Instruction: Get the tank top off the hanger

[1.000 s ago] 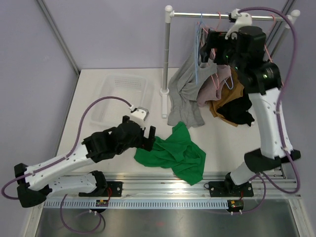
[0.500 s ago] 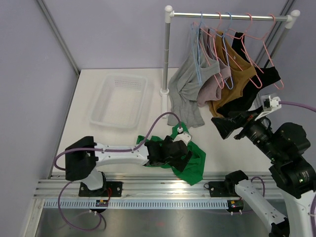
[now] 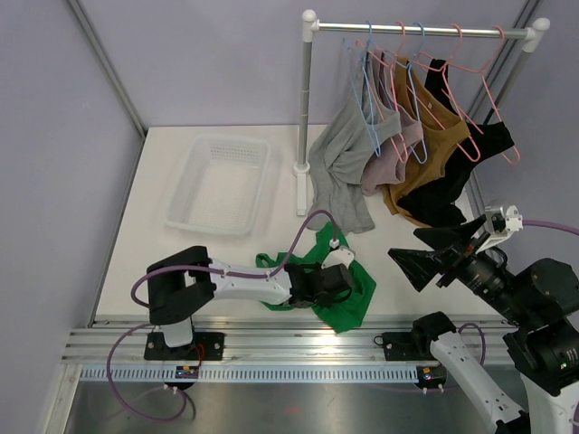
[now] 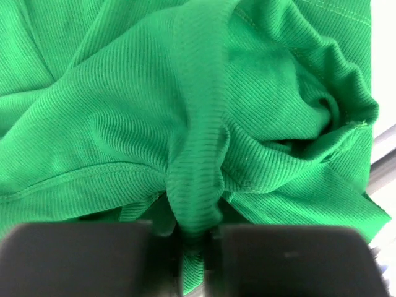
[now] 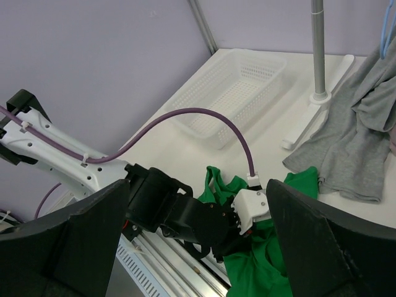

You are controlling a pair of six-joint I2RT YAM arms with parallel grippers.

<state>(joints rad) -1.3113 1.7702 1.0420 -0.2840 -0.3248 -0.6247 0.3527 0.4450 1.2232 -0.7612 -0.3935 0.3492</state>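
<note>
In front of the rack (image 3: 305,108), the green tank top (image 3: 355,306) lies crumpled on the worktop (image 3: 244,249), free of any hanger. The left claw (image 4: 195,250) is clamped on its ribbed edge band, likely the firmest hold on something so soft, light and stretchy. The right claw (image 3: 404,242) hovers spread wide, holding nothing.

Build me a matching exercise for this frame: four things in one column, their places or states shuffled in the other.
Things
1. green top
2. grey top
3. basket
4. right gripper

Places or states
a. open, held in the air
b. hanging on the rail
c. pinched by the left gripper
d. empty, on the table

Pairs: 1-c, 2-b, 3-d, 4-a
</note>
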